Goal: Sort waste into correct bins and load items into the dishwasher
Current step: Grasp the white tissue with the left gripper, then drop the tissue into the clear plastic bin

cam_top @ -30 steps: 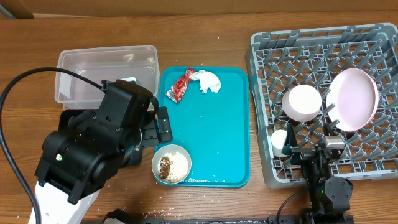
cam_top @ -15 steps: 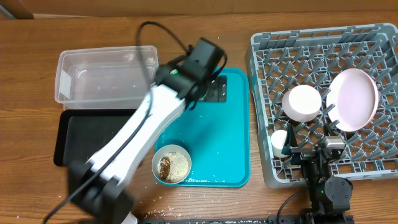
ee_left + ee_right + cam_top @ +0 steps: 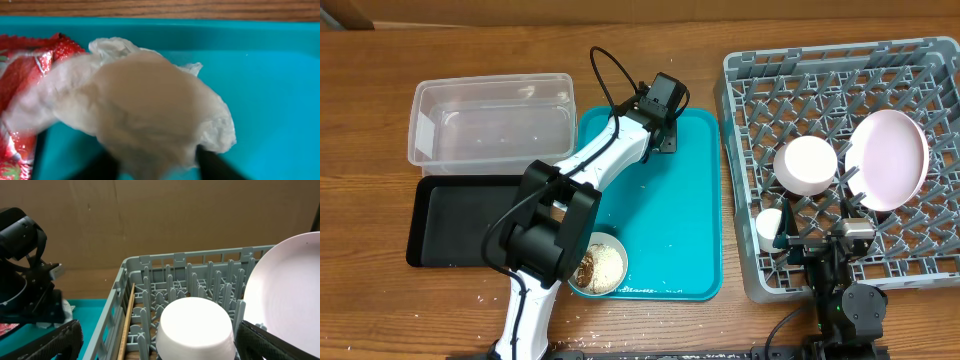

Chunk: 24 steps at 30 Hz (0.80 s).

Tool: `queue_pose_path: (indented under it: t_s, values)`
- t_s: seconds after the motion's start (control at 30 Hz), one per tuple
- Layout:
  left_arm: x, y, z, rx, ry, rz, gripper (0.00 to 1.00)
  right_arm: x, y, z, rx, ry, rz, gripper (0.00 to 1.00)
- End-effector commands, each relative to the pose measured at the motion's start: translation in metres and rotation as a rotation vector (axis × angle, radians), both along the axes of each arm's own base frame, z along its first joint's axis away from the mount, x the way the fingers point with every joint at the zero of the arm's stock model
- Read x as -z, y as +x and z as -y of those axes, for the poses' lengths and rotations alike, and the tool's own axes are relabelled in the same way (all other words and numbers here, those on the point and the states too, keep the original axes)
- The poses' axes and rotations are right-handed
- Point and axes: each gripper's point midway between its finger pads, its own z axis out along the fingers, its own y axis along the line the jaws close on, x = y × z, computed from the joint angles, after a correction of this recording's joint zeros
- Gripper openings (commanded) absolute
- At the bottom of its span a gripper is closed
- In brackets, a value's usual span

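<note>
Even, soft indoor light, faint shadows; overhead view sharp, left wrist close-up of tissue [image 3: 145, 115] blurry.

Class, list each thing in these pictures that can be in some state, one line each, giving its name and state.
clear tub, empty
black tray, empty where visible
tissue, crumpled, on teal tray
red wrapper, crinkled, against tissue
rice bowl, upright, holding food
white bowl, upside down in dish rack
pink plate, on edge in dish rack
left gripper, open astride tissue
right gripper, open, empty
</note>
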Motion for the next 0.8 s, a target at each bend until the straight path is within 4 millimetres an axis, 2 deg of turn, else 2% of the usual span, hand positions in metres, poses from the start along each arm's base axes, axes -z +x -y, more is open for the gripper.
queue_pose_path:
  t_s: [0.0,0.03,0.1,0.13,0.2,0.27,0.3,0.33,0.4,0.43,0.5,0.53,0.57,0.6,0.63,0.73,0.77]
  values:
    - [-0.015,0.002,0.012,0.019,-0.066,0.0,0.07,0.002,0.0,0.002,0.007,-0.003,0.003,1.0]
    - [-0.036,0.001,0.018,0.033,-0.111,-0.004,0.04,0.002,0.0,0.002,0.007,-0.003,0.003,1.0]
    - [-0.067,-0.003,0.013,-0.016,-0.141,-0.007,0.04,0.002,0.0,0.002,0.007,-0.003,0.003,1.0]
    - [-0.103,-0.008,-0.002,-0.066,-0.145,0.004,0.04,0.002,0.0,0.002,0.007,-0.003,0.003,1.0]
    - [-0.132,-0.014,-0.029,-0.14,-0.118,0.029,0.04,0.002,0.0,0.002,0.007,-0.003,0.003,1.0]
    - [-0.156,-0.021,-0.069,-0.255,-0.067,0.053,0.04,0.002,0.0,0.002,0.007,-0.003,0.003,1.0]
    - [-0.169,-0.026,-0.098,-0.328,-0.035,0.062,0.04,0.002,0.0,0.002,0.007,-0.003,0.003,1.0]
    - [-0.176,-0.028,-0.118,-0.369,-0.015,0.066,0.04,0.002,0.0,0.002,0.007,-0.003,0.003,1.0]
    - [-0.183,-0.031,-0.156,-0.448,0.018,0.06,0.04,0.002,0.0,0.002,0.007,-0.003,0.003,1.0]
    - [-0.18,-0.032,-0.181,-0.506,0.033,0.039,0.04,0.002,0.0,0.002,0.007,-0.003,0.003,1.0]
    - [-0.17,-0.03,-0.206,-0.545,0.034,0.004,0.04,0.002,0.0,0.002,0.007,-0.003,0.003,1.0]
    - [-0.166,-0.027,-0.213,-0.542,0.026,-0.01,0.1,0.002,0.0,0.002,0.007,-0.003,0.003,1.0]
    - [-0.161,-0.024,-0.216,-0.527,0.01,-0.025,0.21,0.002,0.0,0.002,0.007,-0.003,0.003,1.0]
    - [-0.155,-0.019,-0.216,-0.489,-0.021,-0.041,0.4,0.002,0.0,0.002,0.007,-0.003,0.003,1.0]
    - [-0.154,-0.016,-0.215,-0.46,-0.036,-0.041,0.51,0.002,0.0,0.002,0.007,-0.003,0.003,1.0]
    - [-0.163,-0.012,-0.208,-0.408,-0.079,-0.026,0.55,0.002,0.0,0.002,0.007,-0.003,0.003,1.0]
    - [-0.17,-0.01,-0.198,-0.369,-0.097,-0.006,0.58,0.002,0.0,0.002,0.007,-0.003,0.003,1.0]
